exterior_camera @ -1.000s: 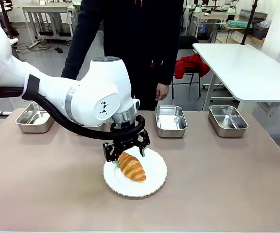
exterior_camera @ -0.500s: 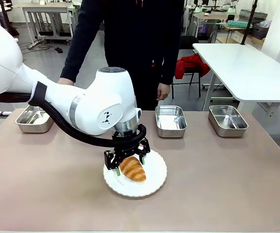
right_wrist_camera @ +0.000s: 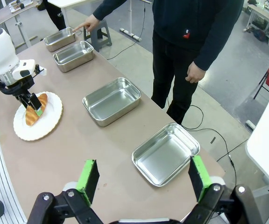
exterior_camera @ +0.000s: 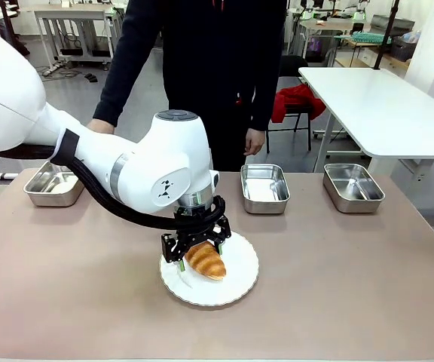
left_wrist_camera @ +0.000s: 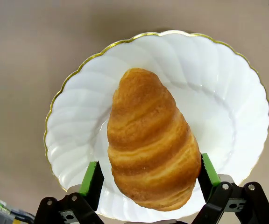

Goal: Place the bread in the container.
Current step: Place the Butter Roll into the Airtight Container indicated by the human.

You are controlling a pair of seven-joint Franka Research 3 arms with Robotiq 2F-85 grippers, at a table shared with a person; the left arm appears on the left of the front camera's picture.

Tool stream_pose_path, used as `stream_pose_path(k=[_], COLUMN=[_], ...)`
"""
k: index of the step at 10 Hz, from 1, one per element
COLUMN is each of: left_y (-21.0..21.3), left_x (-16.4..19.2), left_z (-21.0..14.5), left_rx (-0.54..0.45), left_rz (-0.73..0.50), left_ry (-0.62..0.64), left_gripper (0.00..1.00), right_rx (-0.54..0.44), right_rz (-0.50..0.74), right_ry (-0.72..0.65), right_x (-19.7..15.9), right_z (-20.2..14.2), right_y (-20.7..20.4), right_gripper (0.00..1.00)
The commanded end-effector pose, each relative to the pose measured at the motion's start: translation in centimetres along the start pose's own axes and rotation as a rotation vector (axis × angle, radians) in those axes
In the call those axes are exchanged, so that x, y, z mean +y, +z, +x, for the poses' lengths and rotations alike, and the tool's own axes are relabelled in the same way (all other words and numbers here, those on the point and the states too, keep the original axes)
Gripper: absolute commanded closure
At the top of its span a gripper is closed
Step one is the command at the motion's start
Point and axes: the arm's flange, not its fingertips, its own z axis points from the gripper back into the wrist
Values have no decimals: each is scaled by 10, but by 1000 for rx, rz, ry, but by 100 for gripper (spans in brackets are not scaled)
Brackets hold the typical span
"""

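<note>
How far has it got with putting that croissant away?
Early. The approach looks done: the open left gripper straddles the croissant on its white plate, green pads either side. In hand: the grasp, not yet closed. Left: lifting it and carrying it to a steel pan.

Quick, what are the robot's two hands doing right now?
Left hand: open, the bread on the plate sits between its fingers, not squeezed.
Right hand: open, holding nothing.
</note>
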Motion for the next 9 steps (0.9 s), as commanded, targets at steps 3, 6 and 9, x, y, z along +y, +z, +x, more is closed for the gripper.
stream_pose_path(k=[3, 6, 9], left_y=[1, 0, -5], left_x=[-2, -5, -4], left_z=[2, 3, 7], left_rx=[-17, -12, 3], left_rz=[-2, -27, -11], left_ry=[26, 54, 57], left_gripper=[0, 0, 20], right_rx=[-8, -8, -8], right_rz=[2, 2, 2], right_ry=[3, 3, 3], right_x=[0, 0, 0], right_z=[1, 1, 1], right_y=[0, 0, 0], right_gripper=[0, 0, 0])
